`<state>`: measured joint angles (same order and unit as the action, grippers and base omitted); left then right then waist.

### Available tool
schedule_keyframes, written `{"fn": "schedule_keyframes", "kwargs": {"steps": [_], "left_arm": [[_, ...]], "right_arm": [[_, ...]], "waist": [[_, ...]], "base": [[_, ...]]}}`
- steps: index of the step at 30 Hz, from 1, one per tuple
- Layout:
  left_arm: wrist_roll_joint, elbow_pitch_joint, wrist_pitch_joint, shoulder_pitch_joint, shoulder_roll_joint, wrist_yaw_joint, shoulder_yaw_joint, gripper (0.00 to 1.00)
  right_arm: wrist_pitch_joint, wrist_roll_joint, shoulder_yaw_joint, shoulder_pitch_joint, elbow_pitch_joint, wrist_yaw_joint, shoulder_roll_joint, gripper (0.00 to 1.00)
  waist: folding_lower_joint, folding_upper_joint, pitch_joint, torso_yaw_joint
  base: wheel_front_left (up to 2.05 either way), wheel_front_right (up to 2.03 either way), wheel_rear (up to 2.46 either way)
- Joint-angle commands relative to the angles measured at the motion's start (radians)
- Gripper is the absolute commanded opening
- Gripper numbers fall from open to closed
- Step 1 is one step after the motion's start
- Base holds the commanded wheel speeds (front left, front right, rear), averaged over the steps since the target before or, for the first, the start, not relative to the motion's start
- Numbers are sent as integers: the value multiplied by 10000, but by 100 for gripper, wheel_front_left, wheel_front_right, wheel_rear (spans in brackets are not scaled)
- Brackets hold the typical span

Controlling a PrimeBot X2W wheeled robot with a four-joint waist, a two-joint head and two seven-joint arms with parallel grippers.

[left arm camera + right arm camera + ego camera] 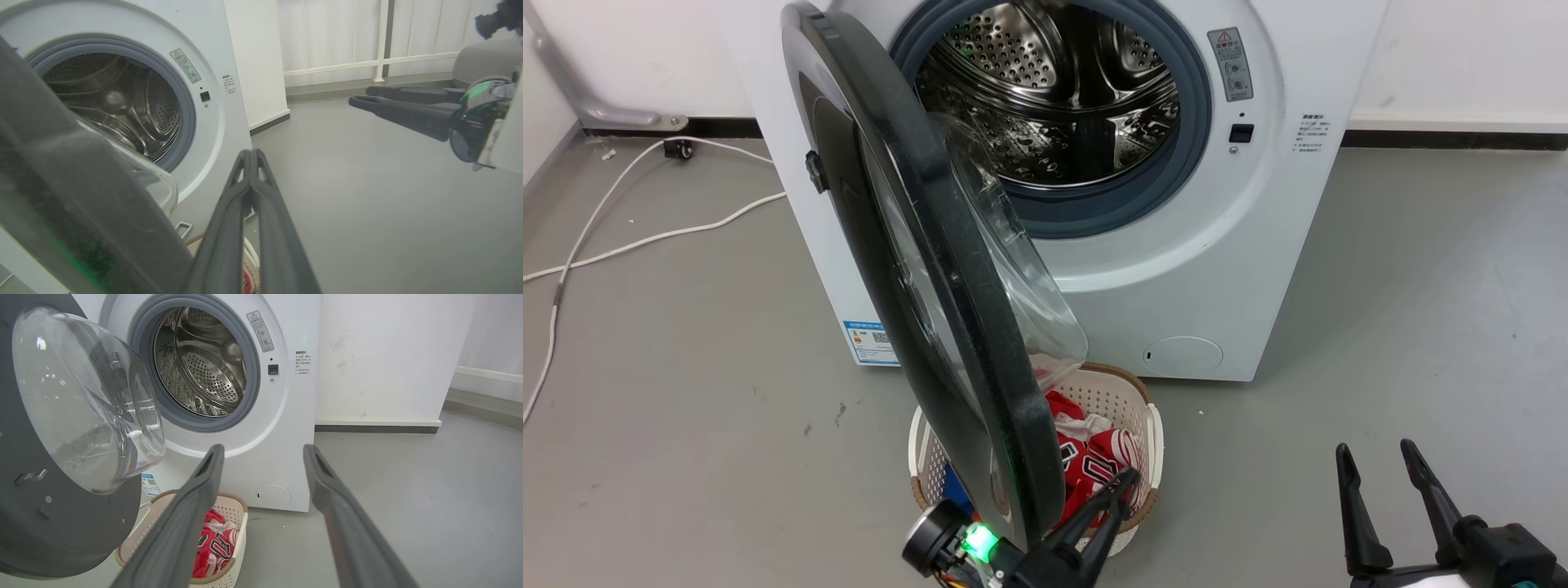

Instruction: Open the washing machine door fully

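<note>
My left gripper (1125,492) has its two long dark fingers pressed together, holding nothing. Its tips sit just beside the lower edge of the large round glossy black washing machine door (931,245), on the door's inner side. I cannot tell whether they touch it.

My right gripper (1376,449) is spread wide and empty, low at my right over bare grey floor (1421,327), well apart from the door.

The door stands swung out from the big white front-loading washing machine (1192,269), hinged on my left and turned nearly edge-on to my head. Its bulging clear glass bowl (81,396) faces the machine's front.

Behind it, the perforated steel drum (1054,98) lies exposed inside its grey rubber gasket (1094,216).

Under the door's lower edge, a small white plastic laundry basket (1152,425) sits on the floor near the machine's front, holding a red and white garment (1086,461).

A white cable (645,237) trails across the floor at far left.
</note>
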<state>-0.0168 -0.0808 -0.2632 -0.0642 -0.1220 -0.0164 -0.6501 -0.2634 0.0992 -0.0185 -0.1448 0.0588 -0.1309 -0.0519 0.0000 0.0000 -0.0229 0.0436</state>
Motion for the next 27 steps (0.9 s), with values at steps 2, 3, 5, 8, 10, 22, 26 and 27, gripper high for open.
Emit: {"fn": "schedule_keyframes", "kwargs": {"steps": [2, 3, 5, 8, 10, 22, 26, 27], "left_arm": [[-145, -293, -25, -134, -31, 101, 264, 0], [-174, -369, -25, -178, -42, 150, 343, 0], [-235, -496, -25, -237, -55, 206, 521, 0], [-319, -581, -25, -259, -96, 288, 767, 0], [-331, -595, -23, -255, -124, 344, 933, 0], [-269, -437, 7, 51, -336, 388, 1302, 0], [-260, -347, 6, 97, -293, 377, 1277, 0], [-255, -321, 4, 100, -288, 373, 1280, 0]], "right_arm": [[-18, 70, 32, 94, 39, 3, 32, 100], [-19, 69, 37, 101, 52, 3, 32, 100], [-19, 58, 51, 110, 81, 3, 32, 100], [-18, 56, 43, 97, 120, 3, 32, 100], [-18, 60, 40, 73, 153, 3, 32, 100], [-17, 220, 206, -194, 346, 3, 30, 100], [-17, 231, 217, -204, 457, 3, 31, 100], [-17, 228, 217, -203, 482, 3, 31, 100]], "waist": [[0, 0, 28, -11], [0, 0, 35, -17], [0, 0, 47, -17], [0, 0, 54, -4], [0, 0, 49, 21], [0, 0, -3, 789], [0, 0, 7, 1264], [0, 0, 12, 1389]], "base": [[0, 0, 0], [0, 0, 0], [0, 0, 0], [0, 0, 0], [0, 0, 0], [0, 0, 0], [0, 0, 0], [0, 0, 0]]}}
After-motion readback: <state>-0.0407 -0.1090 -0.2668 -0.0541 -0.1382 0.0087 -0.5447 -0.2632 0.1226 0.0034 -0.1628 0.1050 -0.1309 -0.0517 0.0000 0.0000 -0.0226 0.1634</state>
